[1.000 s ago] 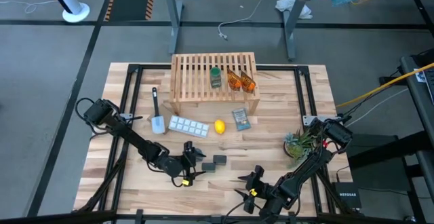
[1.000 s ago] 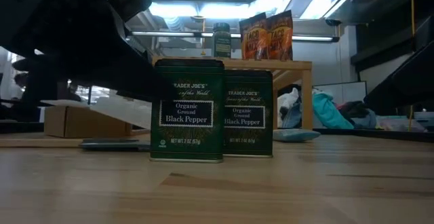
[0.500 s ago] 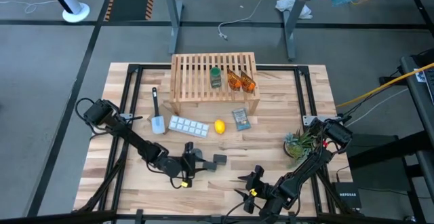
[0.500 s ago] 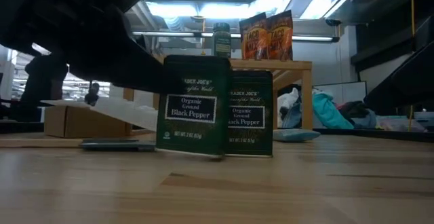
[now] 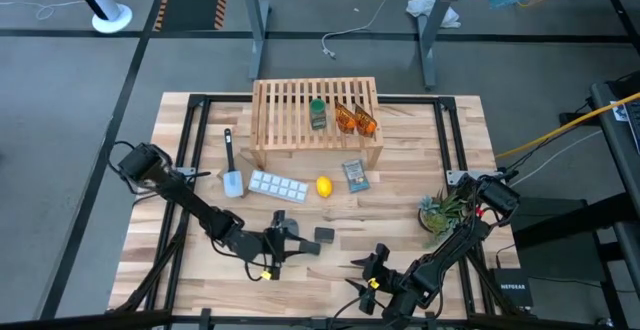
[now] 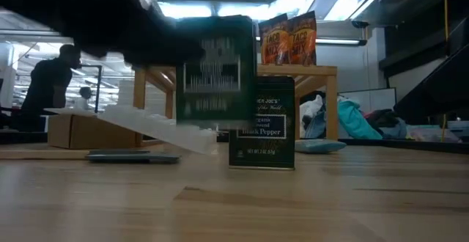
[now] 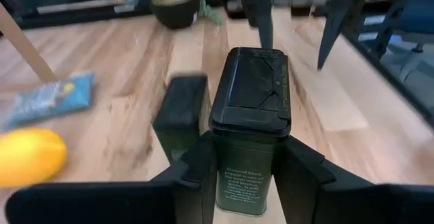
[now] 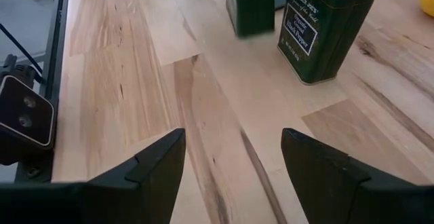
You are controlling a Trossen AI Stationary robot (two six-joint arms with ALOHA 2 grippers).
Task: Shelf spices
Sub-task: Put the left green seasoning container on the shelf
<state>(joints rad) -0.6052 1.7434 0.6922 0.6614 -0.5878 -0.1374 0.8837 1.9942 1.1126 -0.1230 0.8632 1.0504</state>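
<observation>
**Three spices shelved, first pepper tin in the air**

Your left gripper (image 7: pixel 249 166) is clamped on a black pepper tin (image 7: pixel 249 119), one finger on each side of it, and the low view shows that tin clear of the tabletop, blurred, so I take it to be on the move. The second pepper tin (image 6: pixel 261 122) stands on the table just beside it. Your right gripper (image 8: pixel 232 157) waits near the front edge of the table with its fingers spread wide and nothing between them.

On the shelf (image 5: pixel 272 120) you already have the green-lidded jar (image 5: pixel 318 113) and the two orange-brown taco packets (image 5: pixel 355 119), close together towards the right half. By that count three of five are done; both tins are left, one of them in hand.

Between you and the shelf lie a white ice-cube tray (image 5: pixel 277 185), a lemon (image 5: pixel 323 186) and a blue-grey flat packet (image 5: pixel 354 175). A spatula (image 5: pixel 231 169) lies to the left of the tray, and a small potted plant (image 5: pixel 439 212) sits off to the right. The tray and lemon sit on the straight line to the shelf, so carry the tin over them, not through. The shelf's left half looks free for the tins
</observation>
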